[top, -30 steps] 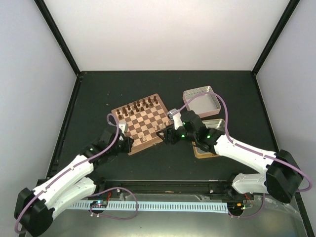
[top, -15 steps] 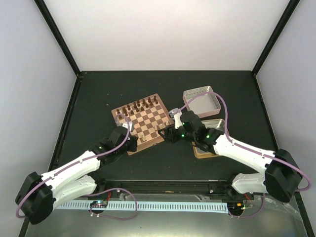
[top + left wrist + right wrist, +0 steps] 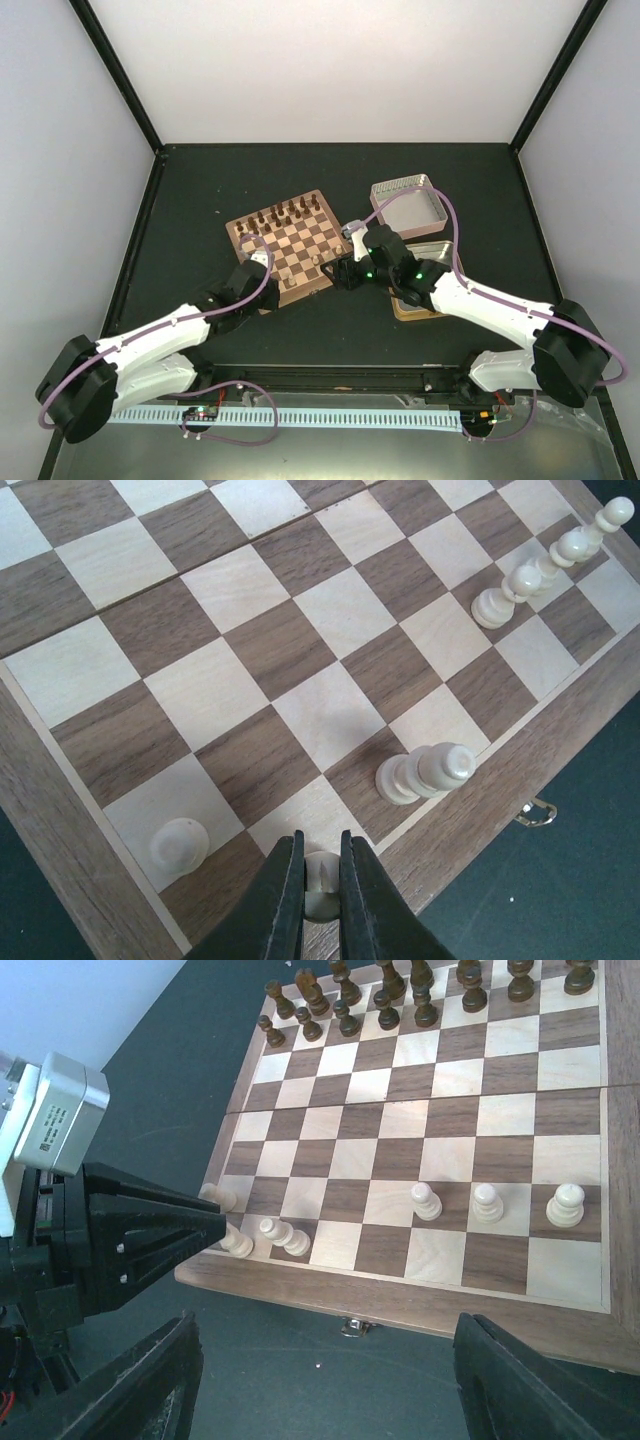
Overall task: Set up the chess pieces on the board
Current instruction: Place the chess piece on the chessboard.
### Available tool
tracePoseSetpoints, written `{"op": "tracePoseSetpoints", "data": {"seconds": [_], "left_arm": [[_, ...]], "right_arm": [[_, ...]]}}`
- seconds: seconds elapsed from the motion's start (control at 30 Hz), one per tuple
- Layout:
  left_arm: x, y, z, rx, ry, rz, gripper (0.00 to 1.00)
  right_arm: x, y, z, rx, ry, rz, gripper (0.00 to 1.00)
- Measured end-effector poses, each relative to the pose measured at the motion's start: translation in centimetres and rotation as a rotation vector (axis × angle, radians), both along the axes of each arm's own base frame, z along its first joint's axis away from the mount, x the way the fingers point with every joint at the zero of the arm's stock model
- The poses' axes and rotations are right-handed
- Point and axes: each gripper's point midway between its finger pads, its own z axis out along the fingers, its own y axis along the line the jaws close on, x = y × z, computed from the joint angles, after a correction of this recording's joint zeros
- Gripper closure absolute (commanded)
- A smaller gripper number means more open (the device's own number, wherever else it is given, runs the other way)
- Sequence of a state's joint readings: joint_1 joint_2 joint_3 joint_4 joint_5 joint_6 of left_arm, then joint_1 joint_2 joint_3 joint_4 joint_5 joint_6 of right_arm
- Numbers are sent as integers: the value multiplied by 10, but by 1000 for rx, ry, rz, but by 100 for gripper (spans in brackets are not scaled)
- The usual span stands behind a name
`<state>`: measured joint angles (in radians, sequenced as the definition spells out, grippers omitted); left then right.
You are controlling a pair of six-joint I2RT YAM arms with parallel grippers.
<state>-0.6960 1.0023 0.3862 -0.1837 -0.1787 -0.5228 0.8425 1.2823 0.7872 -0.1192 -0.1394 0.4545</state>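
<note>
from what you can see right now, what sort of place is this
Probably a robot lab work cell: two white arms bolted at the edge of a black table, plain white walls in a black frame around it, a chessboard as prop.

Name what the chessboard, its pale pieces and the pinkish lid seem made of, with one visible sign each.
Board: matte wood; grain streaks the squares. Pale pieces: smooth, ringed profiles suggest turned wood, possibly plastic. Lid: likely plastic, given its matte, moulded-looking pinkish walls.
</note>
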Motion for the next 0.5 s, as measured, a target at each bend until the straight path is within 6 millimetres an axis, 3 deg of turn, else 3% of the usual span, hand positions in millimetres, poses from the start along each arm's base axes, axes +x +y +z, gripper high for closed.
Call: {"op": "tracePoseSetpoints", "data": {"seconds": [0.2, 0.4, 0.5], "left_arm": [[4, -2, 0, 0, -15, 1, 88], [5, -2, -1, 19, -26, -4, 62], [5, 0, -1, 26, -23, -3, 58]], "right_arm": [[0, 0, -4, -7, 8, 0, 30], [0, 0, -4, -6, 8, 1, 30], [-1, 1, -3, -2, 14, 3, 31]]}}
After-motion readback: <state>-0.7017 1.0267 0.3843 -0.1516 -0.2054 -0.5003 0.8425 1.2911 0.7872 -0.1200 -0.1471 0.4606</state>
